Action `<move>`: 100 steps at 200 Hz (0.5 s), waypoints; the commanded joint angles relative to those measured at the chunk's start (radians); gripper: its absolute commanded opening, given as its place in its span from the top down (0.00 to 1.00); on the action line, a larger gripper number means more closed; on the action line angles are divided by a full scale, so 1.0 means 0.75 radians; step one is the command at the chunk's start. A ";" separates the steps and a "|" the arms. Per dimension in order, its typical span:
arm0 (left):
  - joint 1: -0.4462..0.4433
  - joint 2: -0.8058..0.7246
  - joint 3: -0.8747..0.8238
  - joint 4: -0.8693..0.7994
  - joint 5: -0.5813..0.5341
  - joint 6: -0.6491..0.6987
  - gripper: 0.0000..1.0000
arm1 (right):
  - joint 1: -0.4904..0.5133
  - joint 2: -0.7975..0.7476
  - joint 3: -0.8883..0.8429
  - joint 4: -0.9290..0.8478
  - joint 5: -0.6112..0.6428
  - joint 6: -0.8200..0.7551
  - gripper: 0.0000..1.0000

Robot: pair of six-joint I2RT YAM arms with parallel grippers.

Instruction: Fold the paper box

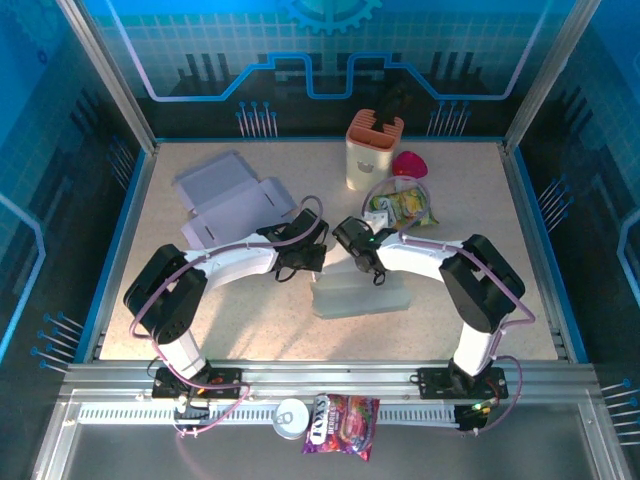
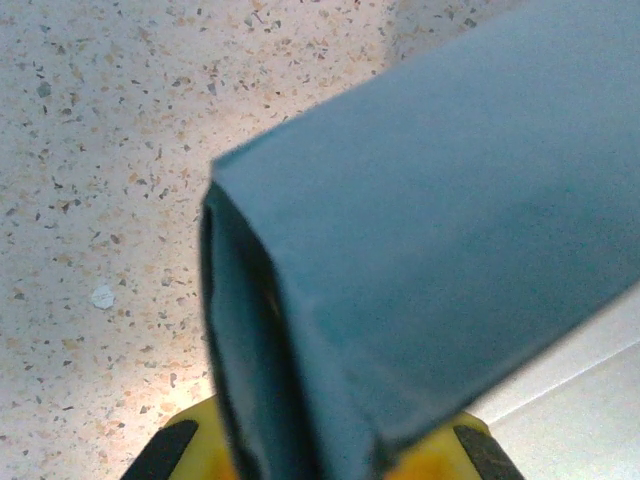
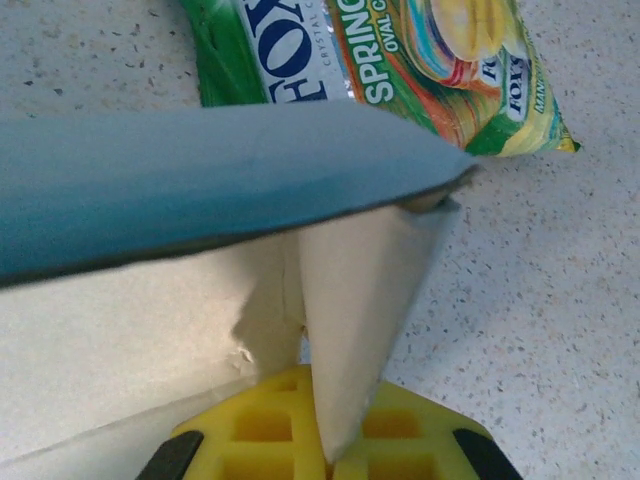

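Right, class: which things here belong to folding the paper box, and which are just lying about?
In the job:
box
left end effector, shut on the box
right end effector, shut on the box

Lying about:
flat boxes
holder
pink thing
green bag
tin
purple bag
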 commanded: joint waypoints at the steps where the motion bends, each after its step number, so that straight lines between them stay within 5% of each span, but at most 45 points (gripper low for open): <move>1: -0.014 0.012 0.015 -0.015 0.009 0.002 1.00 | 0.015 -0.034 -0.040 0.029 -0.005 -0.055 1.00; 22: -0.015 0.020 0.014 -0.017 0.008 0.013 1.00 | 0.008 -0.143 -0.118 0.187 -0.134 -0.179 1.00; 59: -0.014 0.025 0.018 -0.026 0.000 0.032 1.00 | -0.087 -0.337 -0.274 0.384 -0.443 -0.245 0.78; 100: -0.011 0.035 0.039 -0.044 -0.007 0.049 1.00 | -0.192 -0.432 -0.372 0.470 -0.539 -0.300 0.69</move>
